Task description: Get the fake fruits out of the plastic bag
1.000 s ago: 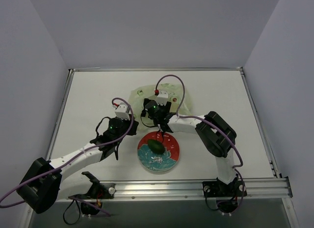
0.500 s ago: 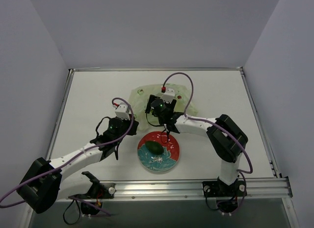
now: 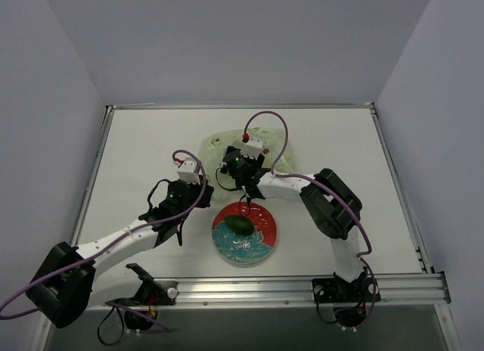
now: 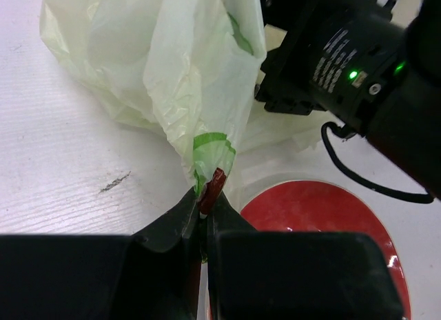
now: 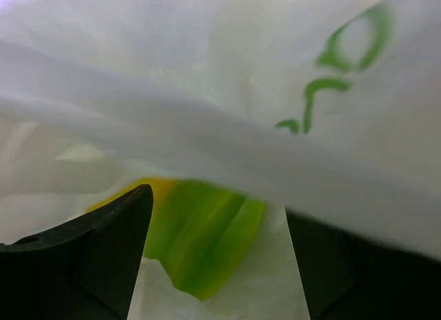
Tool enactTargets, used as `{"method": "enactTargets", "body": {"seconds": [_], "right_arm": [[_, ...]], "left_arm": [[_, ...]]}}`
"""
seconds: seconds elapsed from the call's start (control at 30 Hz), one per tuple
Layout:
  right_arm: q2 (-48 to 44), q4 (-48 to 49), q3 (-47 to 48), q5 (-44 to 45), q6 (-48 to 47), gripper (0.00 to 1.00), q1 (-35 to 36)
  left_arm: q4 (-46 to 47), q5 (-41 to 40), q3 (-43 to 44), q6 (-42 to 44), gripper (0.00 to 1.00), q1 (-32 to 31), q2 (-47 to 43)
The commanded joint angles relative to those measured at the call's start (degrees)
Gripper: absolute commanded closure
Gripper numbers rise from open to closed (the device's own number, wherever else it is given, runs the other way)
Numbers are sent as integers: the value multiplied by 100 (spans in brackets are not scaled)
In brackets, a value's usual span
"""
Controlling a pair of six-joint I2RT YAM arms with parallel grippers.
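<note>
just ahead of right gripper [image 5: 217,206], light green fruit [image 5: 200,247] inside plastic bag [image 5: 207,92]

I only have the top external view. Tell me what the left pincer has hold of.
Observer: The left pincer is shut on a pinched fold of the plastic bag, right at a red-brown mark.
Operator: Now report what lies in front of the right pincer.
Observer: Its wrist view shows the right pincer open, with a light green fruit in view between its fingers, amid bag film.
Operator: Say whether anything else is in there.
Observer: A yellow patch shows beside the green fruit, mostly hidden by film. I cannot tell what it is.
</note>
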Motion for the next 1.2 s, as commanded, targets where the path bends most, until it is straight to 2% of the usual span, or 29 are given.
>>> {"method": "enactTargets", "body": {"seconds": [0.0,0.2,0.33,0.4,0.47,0.5,0.6,0.67,0.7,1.0,1.17], "right_arm": [[136,-423,223,250,272,26,19],[216,-502,118,259,447,23,72],[321,-634,179,207,518,14,212],[330,-661,214,198,518,14,256],[339,-661,206,276,500,22,265],[330,-652,232,329,492,32,257],[242,-434,232,593,247,51,239],[155,-310,206,663,88,58,239],[102,-91,171,646,-139,65,239],[-706,446,-453,699,-818,69,335],[-1278,561,-656,252,-1388,67,336]], "left_arm": [[79,4,288,-43,98,46,-116],[88,4,279,-51,98,46,-125],[105,39,297,-60,98,46,-72],[105,31,297,-60,98,46,-64],[114,31,288,-60,98,37,-63],[114,30,288,-60,98,46,-64],[114,30,288,-60,98,46,-64],[105,22,288,-60,98,46,-64],[105,30,288,-60,98,46,-64],[105,39,288,-60,98,46,-81],[114,22,288,-60,98,37,-72]]}}
